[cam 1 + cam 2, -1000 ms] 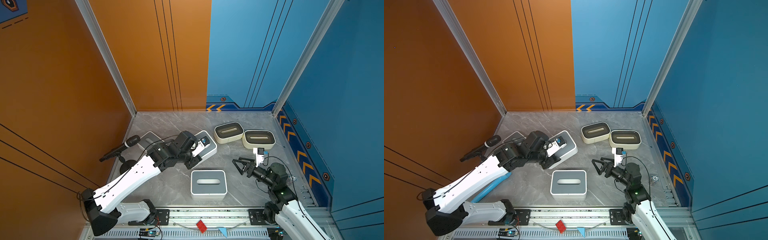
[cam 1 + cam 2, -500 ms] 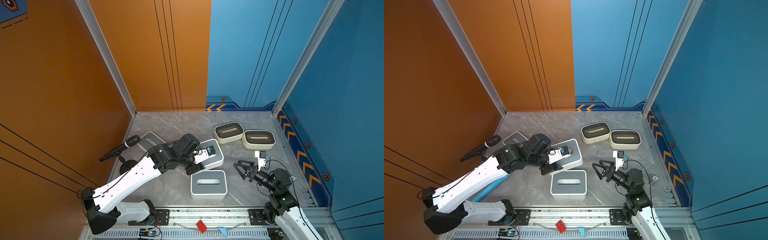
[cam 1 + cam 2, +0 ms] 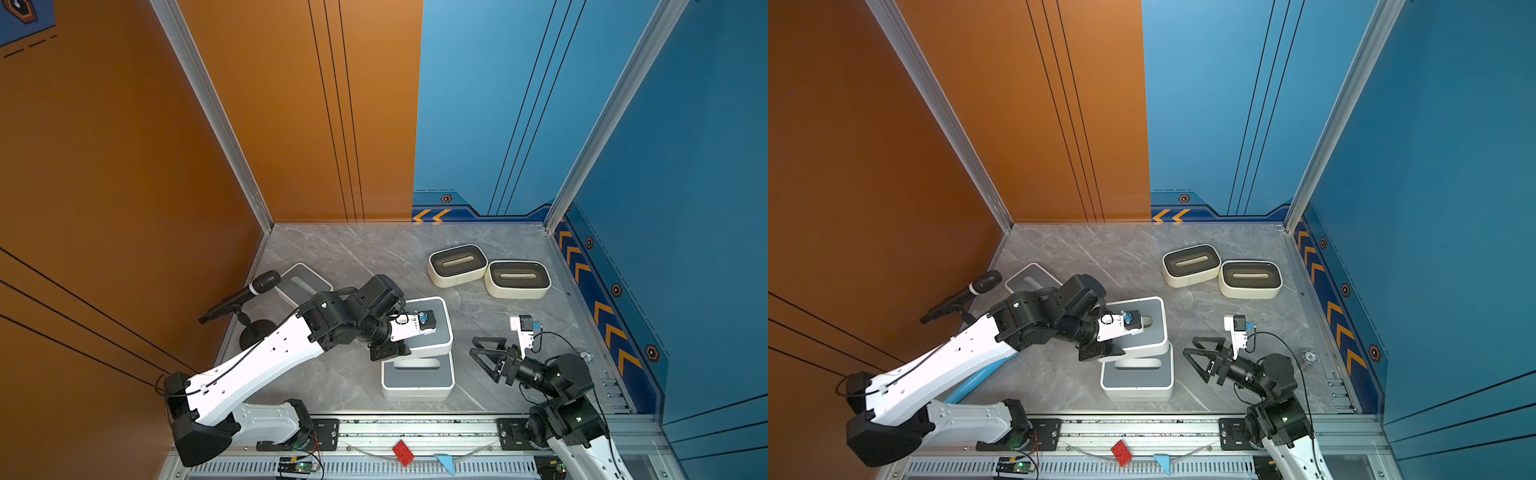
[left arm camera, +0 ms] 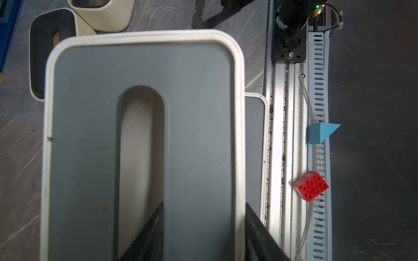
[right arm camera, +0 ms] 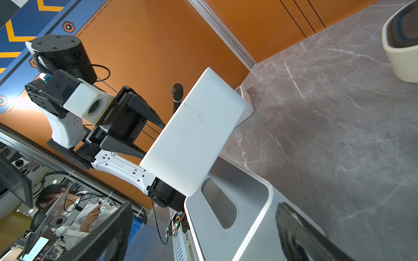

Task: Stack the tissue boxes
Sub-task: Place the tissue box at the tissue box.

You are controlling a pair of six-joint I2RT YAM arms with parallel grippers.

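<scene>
My left gripper (image 3: 404, 353) (image 4: 201, 237) is shut on a white tissue box with a grey top (image 3: 438, 330) (image 3: 1152, 328) (image 4: 90, 135) (image 5: 196, 135). One finger is in its oval slot and the other is outside its wall. The box hangs tilted over the rear part of a second grey-topped box (image 3: 417, 376) (image 3: 1136, 378) (image 5: 244, 203) at the table's front. I cannot tell whether they touch. A third grey-topped box (image 3: 303, 282) (image 3: 1030, 280) lies at the back left. Two cream boxes with dark-brown tops (image 3: 457, 264) (image 3: 518, 278) sit at the back right. My right gripper (image 3: 484, 359) (image 3: 1198, 357) stands open just right of the front box.
A black microphone on a stand (image 3: 249, 293) is by the left wall. A red brick (image 3: 403, 452) and a blue wedge (image 3: 444, 462) lie on the front rail. A small metal part (image 3: 586, 356) sits near the right wall. Walls close in three sides of the table.
My left arm has carried the grey-topped box from the middle left toward the front, to above the front box. My right gripper has drawn back a little toward the front, still open.
</scene>
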